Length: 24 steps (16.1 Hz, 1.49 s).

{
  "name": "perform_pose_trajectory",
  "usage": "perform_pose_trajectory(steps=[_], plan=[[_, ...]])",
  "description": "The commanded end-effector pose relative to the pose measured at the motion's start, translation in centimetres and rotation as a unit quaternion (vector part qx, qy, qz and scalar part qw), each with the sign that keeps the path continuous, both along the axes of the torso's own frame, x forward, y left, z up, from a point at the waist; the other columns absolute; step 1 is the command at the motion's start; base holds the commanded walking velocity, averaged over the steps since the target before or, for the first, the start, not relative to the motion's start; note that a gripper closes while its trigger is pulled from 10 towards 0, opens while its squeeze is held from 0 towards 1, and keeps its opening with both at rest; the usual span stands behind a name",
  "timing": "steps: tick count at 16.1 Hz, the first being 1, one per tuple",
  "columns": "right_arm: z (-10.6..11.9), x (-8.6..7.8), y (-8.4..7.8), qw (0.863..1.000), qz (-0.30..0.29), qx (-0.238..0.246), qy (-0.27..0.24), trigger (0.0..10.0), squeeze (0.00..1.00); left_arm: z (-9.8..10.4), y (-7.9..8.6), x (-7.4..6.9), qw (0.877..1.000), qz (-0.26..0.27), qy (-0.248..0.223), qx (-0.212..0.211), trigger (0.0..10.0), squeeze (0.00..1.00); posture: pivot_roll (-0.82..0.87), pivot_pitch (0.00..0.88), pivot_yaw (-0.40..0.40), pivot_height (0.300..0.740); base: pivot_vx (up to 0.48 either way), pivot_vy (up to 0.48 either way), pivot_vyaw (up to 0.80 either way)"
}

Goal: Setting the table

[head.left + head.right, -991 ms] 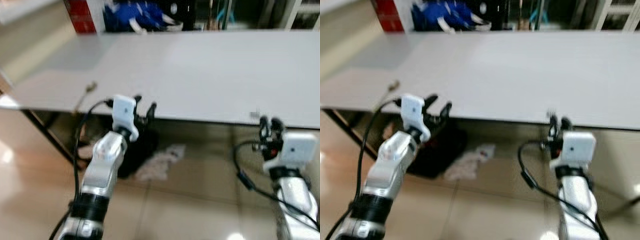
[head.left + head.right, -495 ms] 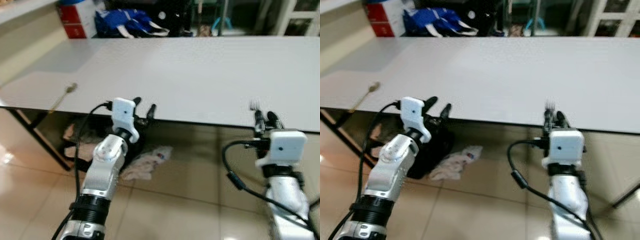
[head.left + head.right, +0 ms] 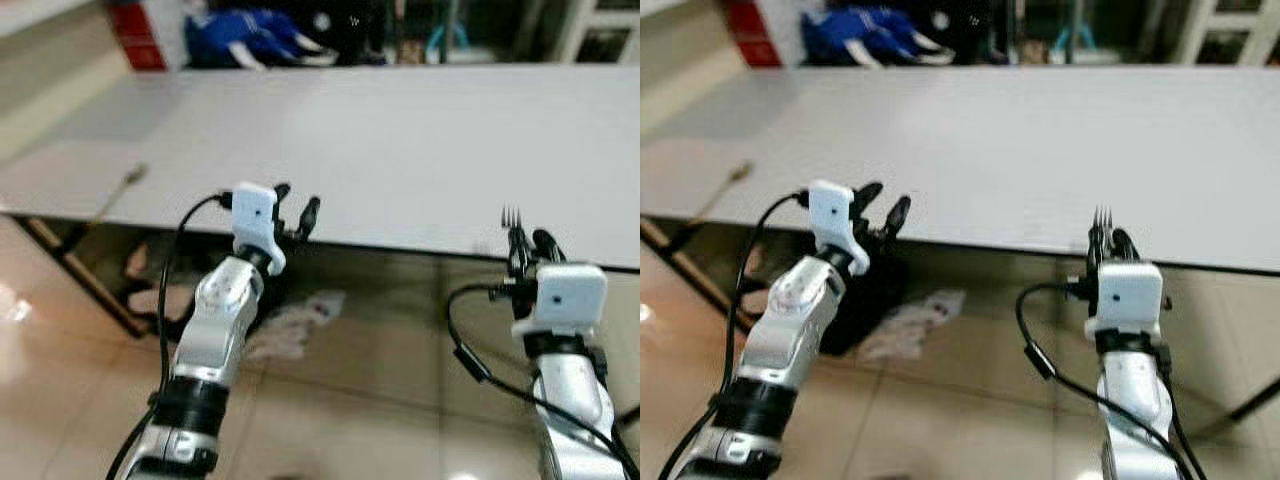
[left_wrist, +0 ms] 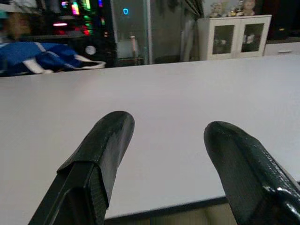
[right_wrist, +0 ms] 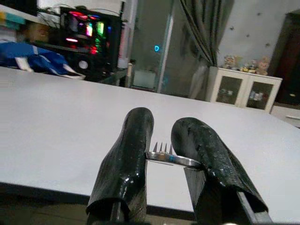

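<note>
A metal fork [image 5: 165,156] is pinched between the fingers of my right gripper [image 3: 527,246], its tines [image 3: 511,216] poking up just at the near edge of the white table [image 3: 420,140]. My left gripper [image 3: 297,207] is open with nothing between its fingers, held at the table's near edge further left. The left wrist view looks across the bare tabletop [image 4: 154,108] between the two spread fingers [image 4: 110,140]. A spoon [image 3: 122,185] lies on the table near its left front corner.
Beyond the far edge of the table are a blue bag [image 3: 250,25] and a red box [image 3: 135,22]. A crumpled cloth [image 3: 295,320] lies on the tiled floor under the table, beside a dark table leg [image 3: 70,275].
The whole picture has shifted as the camera moved. My left gripper has risen a little toward the table edge. The right gripper still holds the fork at the edge.
</note>
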State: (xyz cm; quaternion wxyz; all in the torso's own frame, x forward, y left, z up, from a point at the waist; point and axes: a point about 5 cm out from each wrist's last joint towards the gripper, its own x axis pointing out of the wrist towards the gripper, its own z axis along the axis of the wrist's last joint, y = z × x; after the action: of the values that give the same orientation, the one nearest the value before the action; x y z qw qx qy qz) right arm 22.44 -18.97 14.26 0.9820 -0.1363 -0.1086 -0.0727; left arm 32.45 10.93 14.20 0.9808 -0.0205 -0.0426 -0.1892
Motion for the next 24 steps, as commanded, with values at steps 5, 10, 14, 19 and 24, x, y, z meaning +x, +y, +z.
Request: perform_pose_trajectory(steps=[5,10,14,19,24], plan=[[-0.1,-0.1,0.6,1.0,0.003,0.005,0.0,10.0,0.0,-0.4,0.8,0.2,1.0,0.012,0.008,0.017,10.0,0.0,-0.09,0.0,0.139,0.74,0.0,0.446,0.0],[-0.4,-0.2,0.7,1.0,0.002,0.005,0.003,10.0,0.0,-0.3,0.5,0.5,0.999,0.011,0.001,0.039,10.0,0.0,-0.09,0.0,0.144,0.74,0.242,0.113,0.0],[-0.5,0.1,0.6,1.0,0.004,0.007,0.004,10.0,0.0,-0.3,0.1,0.4,0.999,0.005,-0.002,0.035,10.0,0.0,-0.09,0.0,0.142,0.74,0.443,0.0,0.0],[-0.7,0.0,0.8,1.0,0.005,0.007,0.005,10.0,0.0,-0.3,-0.2,0.3,0.999,-0.008,-0.004,0.034,10.0,0.0,-0.09,0.0,0.148,0.74,0.475,0.0,0.0],[-0.8,0.0,1.0,1.0,0.005,0.01,0.006,10.0,0.0,-0.2,-1.3,0.1,0.997,-0.041,-0.011,0.057,10.0,0.0,-0.09,0.0,0.152,0.74,0.382,0.0,0.0]])
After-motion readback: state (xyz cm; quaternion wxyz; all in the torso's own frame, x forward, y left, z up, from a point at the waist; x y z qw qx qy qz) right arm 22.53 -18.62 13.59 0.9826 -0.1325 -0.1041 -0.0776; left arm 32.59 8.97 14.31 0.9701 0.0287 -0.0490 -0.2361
